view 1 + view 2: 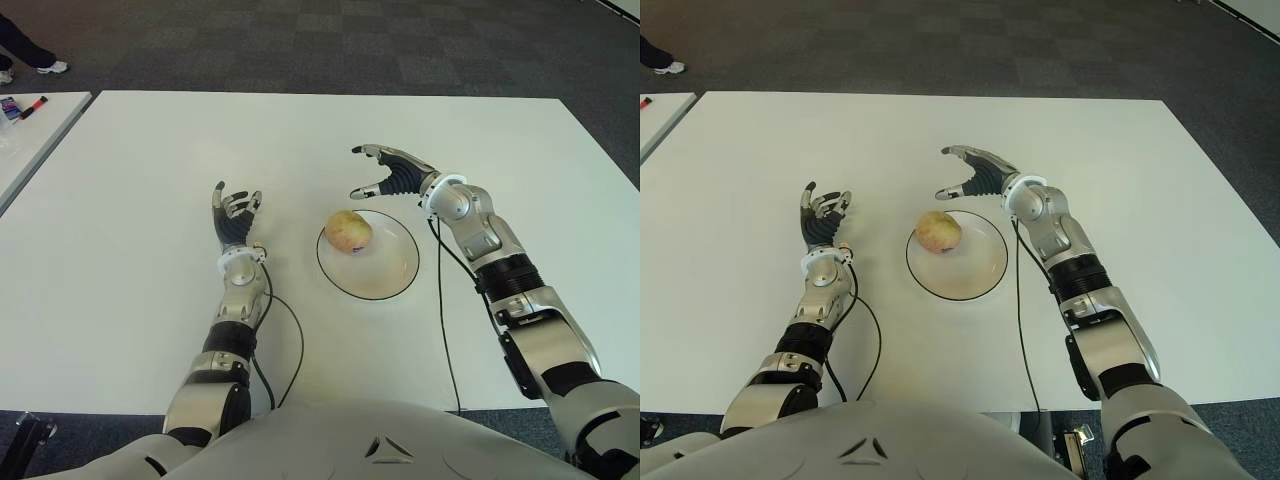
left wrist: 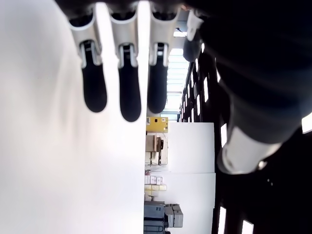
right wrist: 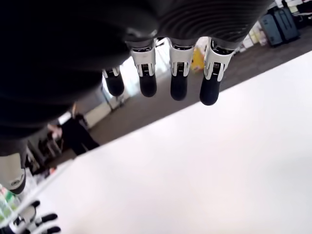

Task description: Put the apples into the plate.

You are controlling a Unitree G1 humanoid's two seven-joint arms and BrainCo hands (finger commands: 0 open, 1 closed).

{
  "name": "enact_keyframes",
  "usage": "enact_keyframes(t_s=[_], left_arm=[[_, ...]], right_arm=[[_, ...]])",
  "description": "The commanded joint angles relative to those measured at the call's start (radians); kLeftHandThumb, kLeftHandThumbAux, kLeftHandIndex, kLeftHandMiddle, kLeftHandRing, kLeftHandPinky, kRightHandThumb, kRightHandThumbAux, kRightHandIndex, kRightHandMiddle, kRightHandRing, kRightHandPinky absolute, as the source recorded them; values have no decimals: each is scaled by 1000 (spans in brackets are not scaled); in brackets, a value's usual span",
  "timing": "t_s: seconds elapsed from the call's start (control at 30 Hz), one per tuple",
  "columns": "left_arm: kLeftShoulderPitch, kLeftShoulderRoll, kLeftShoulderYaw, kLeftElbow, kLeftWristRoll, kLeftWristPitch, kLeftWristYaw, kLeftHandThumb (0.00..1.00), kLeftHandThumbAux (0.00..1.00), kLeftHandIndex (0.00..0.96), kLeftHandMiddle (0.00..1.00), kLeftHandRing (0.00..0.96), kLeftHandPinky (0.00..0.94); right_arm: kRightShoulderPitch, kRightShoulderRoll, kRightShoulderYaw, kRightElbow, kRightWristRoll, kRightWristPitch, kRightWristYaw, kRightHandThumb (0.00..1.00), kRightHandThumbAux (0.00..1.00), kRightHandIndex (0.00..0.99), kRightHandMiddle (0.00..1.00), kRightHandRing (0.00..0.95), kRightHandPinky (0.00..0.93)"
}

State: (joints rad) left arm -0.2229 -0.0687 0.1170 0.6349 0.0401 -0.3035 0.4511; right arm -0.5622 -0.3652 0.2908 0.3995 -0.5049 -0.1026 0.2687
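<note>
One yellow-red apple (image 1: 348, 230) lies in the left part of the white plate (image 1: 392, 268), which sits mid-table. My right hand (image 1: 382, 171) hovers just beyond the plate's far rim, fingers spread and holding nothing; its fingertips (image 3: 178, 91) show over bare table in the right wrist view. My left hand (image 1: 234, 216) is to the left of the plate, fingers extended, empty. In the left wrist view its fingers (image 2: 120, 100) hang straight with nothing between them.
The white table (image 1: 150, 180) stretches wide on all sides. A second white table (image 1: 30, 135) stands at the far left with small items on it. A person's feet (image 1: 30, 62) show on the dark carpet beyond. Cables (image 1: 290, 340) trail from both arms.
</note>
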Motion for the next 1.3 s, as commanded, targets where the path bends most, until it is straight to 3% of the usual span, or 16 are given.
enact_keyframes(t_s=[0.03, 0.33, 0.53, 1.03, 1.3], left_arm=[[5, 17, -6, -5, 14, -1, -26, 190, 696, 107, 333, 403, 436], [26, 50, -9, -35, 21, 13, -57, 174, 698, 104, 302, 377, 424], [26, 63, 6, -35, 5, 7, -73, 175, 707, 106, 301, 371, 423], [19, 97, 32, 5, -5, -54, -121, 192, 660, 110, 292, 364, 417], [20, 116, 42, 5, -17, -51, -154, 181, 681, 93, 284, 356, 414]], right_arm=[[50, 65, -28, 23, 16, 41, -115, 124, 485, 0, 27, 74, 160], [95, 129, -76, 51, 18, 49, -310, 83, 545, 0, 67, 109, 178], [104, 147, -100, 58, 27, 48, -371, 84, 565, 0, 72, 111, 176], [113, 186, -186, 59, 128, 133, -399, 139, 636, 0, 37, 81, 151], [140, 213, -244, 91, 208, 114, -431, 159, 675, 0, 34, 84, 170]])
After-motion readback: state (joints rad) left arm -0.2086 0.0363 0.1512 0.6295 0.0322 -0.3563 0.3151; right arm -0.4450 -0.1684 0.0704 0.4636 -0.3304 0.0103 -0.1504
